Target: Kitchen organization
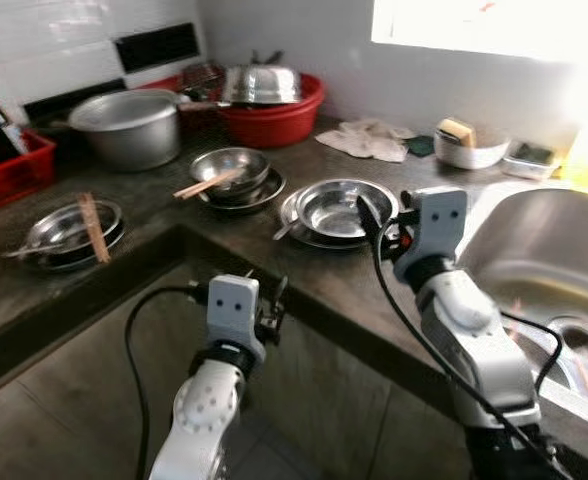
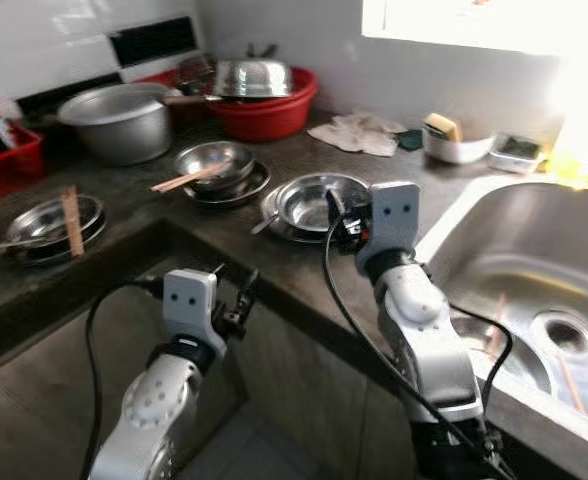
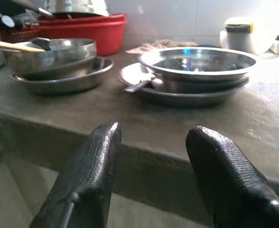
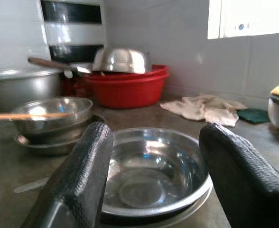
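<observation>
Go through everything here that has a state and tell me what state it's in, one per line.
Left gripper: open, empty, below the counter edge.
Right gripper: open, empty, before the nearest bowl.
Nearest bowl: upright, empty, stacked on a plate.
Bowl in red basin: upside down.
Sink: no water.

No readable text, no labels, no brand marks, no numbers on any dish, basin, wall or counter

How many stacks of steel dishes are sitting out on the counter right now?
3: one stack before the right gripper, one with chopsticks behind it, one far left. Others may hide in the red basin.
</observation>
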`<state>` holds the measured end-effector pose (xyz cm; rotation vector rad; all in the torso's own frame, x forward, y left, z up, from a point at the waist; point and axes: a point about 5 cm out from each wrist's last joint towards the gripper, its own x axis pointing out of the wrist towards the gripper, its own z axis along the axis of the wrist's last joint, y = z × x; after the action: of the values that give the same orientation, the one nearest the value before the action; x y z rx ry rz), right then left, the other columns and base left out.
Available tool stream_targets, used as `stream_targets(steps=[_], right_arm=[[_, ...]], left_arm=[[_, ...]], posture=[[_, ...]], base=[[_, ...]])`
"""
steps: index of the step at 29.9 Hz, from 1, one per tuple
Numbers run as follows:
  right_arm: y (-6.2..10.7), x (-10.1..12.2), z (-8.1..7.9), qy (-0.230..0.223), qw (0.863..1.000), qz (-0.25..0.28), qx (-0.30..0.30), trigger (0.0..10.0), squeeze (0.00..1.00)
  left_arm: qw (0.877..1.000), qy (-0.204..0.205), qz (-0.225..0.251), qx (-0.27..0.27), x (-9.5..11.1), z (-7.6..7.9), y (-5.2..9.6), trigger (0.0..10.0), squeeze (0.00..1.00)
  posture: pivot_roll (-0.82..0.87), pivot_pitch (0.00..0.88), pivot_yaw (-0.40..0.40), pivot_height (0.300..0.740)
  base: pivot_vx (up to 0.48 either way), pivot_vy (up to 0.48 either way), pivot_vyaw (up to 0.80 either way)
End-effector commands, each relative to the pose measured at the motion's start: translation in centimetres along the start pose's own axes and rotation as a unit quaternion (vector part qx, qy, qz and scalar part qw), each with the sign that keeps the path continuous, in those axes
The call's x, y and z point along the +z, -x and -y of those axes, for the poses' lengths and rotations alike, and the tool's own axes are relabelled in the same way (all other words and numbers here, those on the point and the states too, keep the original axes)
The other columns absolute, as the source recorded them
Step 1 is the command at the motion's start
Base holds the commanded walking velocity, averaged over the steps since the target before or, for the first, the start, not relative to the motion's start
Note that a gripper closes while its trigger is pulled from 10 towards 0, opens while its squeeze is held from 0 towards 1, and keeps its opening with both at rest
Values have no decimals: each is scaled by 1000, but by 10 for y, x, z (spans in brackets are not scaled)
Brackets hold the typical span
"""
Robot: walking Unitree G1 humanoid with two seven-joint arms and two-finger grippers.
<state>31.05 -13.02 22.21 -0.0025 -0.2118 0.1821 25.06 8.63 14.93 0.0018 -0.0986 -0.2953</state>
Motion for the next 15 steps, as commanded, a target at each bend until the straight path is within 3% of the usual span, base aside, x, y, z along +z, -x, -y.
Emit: stream_targets(steps=[1, 3, 8, 13, 14, 15], right_arm=[[-12, 4, -2, 10, 1000, -5, -1, 10000, 0], [-16, 3, 0, 15, 1000, -14, -5, 10000, 0], [-34, -2, 17, 34, 996, -63, -49, 10000, 0], [-54, 5, 31, 62, 991, -80, -90, 10000, 0], [-56, 6, 33, 63, 991, -78, -92, 10000, 863], [-59, 8, 34, 57, 991, -78, -91, 10000, 863]], left_arm=[[1000, -2, 0, 5, 1, -3, 1, 10000, 0], [1000, -2, -1, 4, 1, -3, 1, 10000, 0], [1000, 5, -5, -3, 0, 1, 4, 10000, 0], [999, 20, -2, -49, 0, 14, 12, 10000, 0], [998, 21, -2, -62, 0, 18, 14, 10000, 0], [997, 17, -4, -71, -1, 21, 16, 10000, 0]], posture=[[83, 39, 12, 740], [83, 39, 11, 740], [90, 50, 3, 740], [96, 71, 2, 740], [99, 80, 0, 740], [99, 80, 0, 740]], base=[[0, 0, 506], [0, 0, 506], [0, 0, 0], [0, 0, 0], [0, 0, 0], [0, 0, 0]])
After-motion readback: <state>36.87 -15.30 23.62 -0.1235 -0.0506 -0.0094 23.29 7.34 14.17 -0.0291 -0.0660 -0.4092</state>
